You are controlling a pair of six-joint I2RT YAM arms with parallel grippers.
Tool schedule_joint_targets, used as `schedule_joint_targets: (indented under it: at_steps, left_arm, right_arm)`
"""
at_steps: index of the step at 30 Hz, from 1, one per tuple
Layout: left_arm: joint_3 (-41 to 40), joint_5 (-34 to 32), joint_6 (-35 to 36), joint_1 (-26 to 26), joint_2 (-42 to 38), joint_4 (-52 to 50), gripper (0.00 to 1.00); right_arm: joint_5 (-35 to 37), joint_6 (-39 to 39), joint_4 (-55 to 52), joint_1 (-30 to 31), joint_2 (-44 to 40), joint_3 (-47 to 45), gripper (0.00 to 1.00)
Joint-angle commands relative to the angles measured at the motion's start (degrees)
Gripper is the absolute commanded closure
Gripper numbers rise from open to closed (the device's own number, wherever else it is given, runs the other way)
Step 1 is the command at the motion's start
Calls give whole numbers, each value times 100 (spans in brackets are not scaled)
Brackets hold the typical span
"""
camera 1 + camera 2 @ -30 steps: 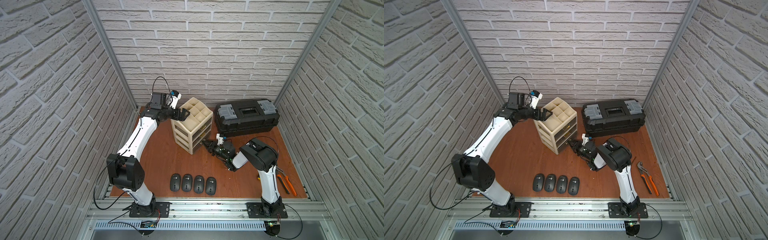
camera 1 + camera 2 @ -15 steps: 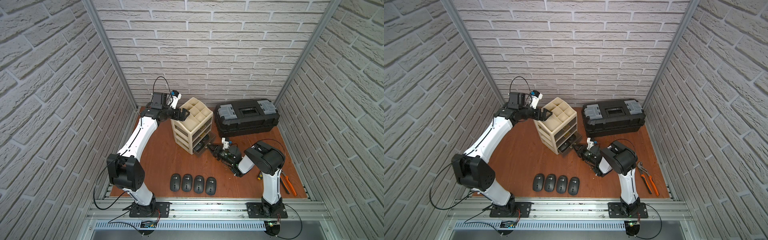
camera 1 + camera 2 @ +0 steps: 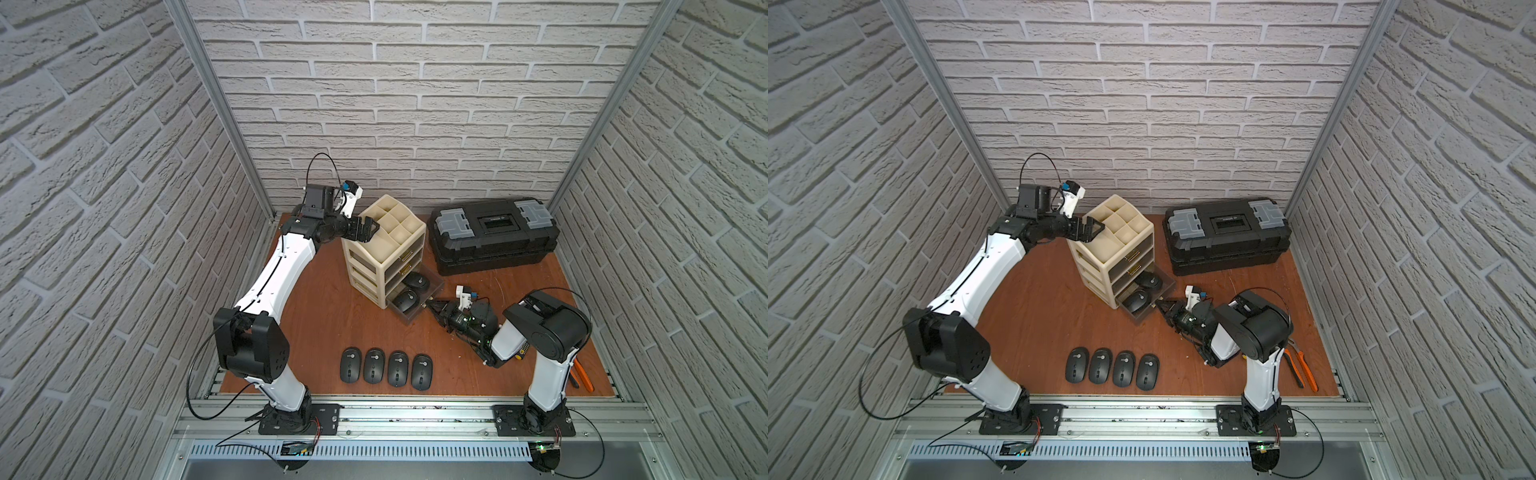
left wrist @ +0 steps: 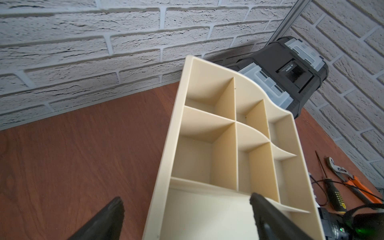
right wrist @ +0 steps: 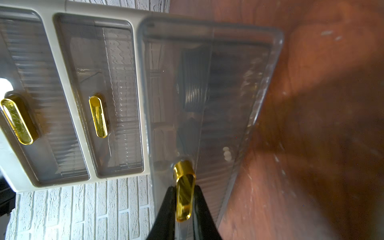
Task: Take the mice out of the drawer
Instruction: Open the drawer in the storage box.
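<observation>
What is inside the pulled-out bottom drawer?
The drawer holds two side by side: a nearer mouse and a farther mouse. Its back end sits inside the organizer, so anything there is hidden.

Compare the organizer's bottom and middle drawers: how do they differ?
The bottom drawer is pulled out; the middle drawer is shut. The bottom drawer holds two mice; the middle's contents are unclear. The right gripper pinches the bottom drawer's handle; the middle's is free. Both have gold handles.
</observation>
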Motion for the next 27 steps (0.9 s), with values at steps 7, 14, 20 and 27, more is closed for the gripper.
schedule_joint_targets:
  at_steps: [7,14,20,27]
  left_arm:
    - [-344,-373,174,28,380,-791,3]
    - [-297,-381,134,54,330,-752,2]
    - [-11,-224,-187,282,-24,-533,2]
    - [377,-179,-459,276,-568,-321,2]
  right_arm:
    - [-60,-508,-955,-240,-608,-275,95]
    - [-63,-648,-1401,-241,-848,-232,89]
    - [-82,-816,-1959,-241,-1137,-135,77]
    - [-94,-1339,-3238,-236,-1932,68,64]
